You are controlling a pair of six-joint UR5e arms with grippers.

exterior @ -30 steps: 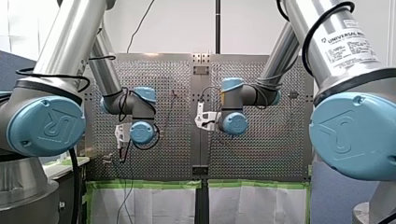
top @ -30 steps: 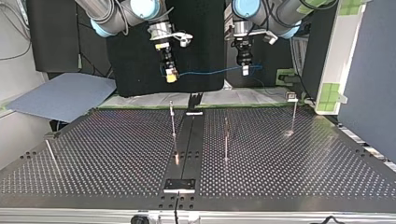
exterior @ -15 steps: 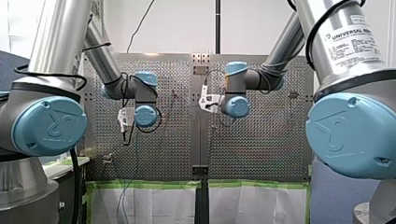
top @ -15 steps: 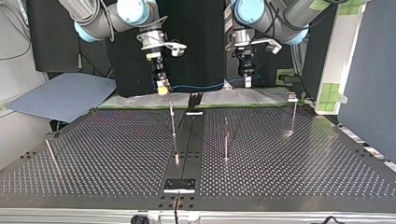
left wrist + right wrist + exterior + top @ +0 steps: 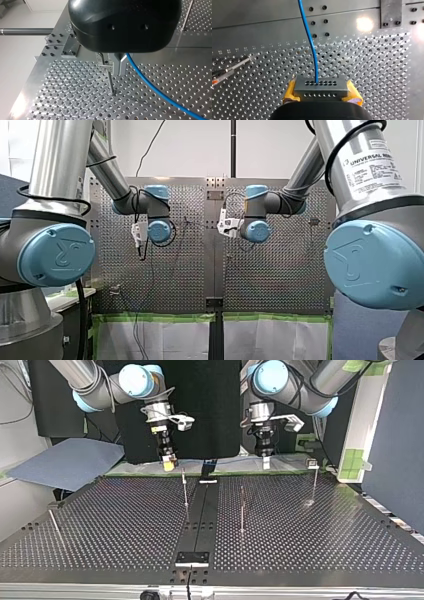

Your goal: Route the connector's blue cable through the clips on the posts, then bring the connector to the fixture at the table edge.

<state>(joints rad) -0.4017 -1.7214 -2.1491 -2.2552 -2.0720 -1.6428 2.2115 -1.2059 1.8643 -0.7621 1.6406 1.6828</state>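
Note:
My right gripper (image 5: pixel 321 93), with yellow pads, is shut on the grey connector (image 5: pixel 321 86). The blue cable (image 5: pixel 310 42) leaves the connector's face and runs away over the perforated plate. In the top view this gripper (image 5: pixel 169 464) hangs over the table's far edge, left of a thin post (image 5: pixel 184 487). My left gripper (image 5: pixel 119 70) is shut on the blue cable (image 5: pixel 152 87), which trails off beside it. A post topped by a metal clip (image 5: pixel 105 63) stands right beside its fingers. In the top view my left gripper (image 5: pixel 265 462) hangs right of the centre strip.
More posts stand on the table (image 5: pixel 242 510) (image 5: pixel 315 482), and a leaning rod (image 5: pixel 55 525) is at the top view's left. A small fixture plate (image 5: pixel 192 558) sits at the near edge on the dark centre strip (image 5: pixel 200 515). A blue-grey mat (image 5: pixel 65 462) lies beyond the table.
Both grippers have come down toward the table's far edge in the top view. My right gripper has also shifted to that view's left, and the cable between them hangs lower.

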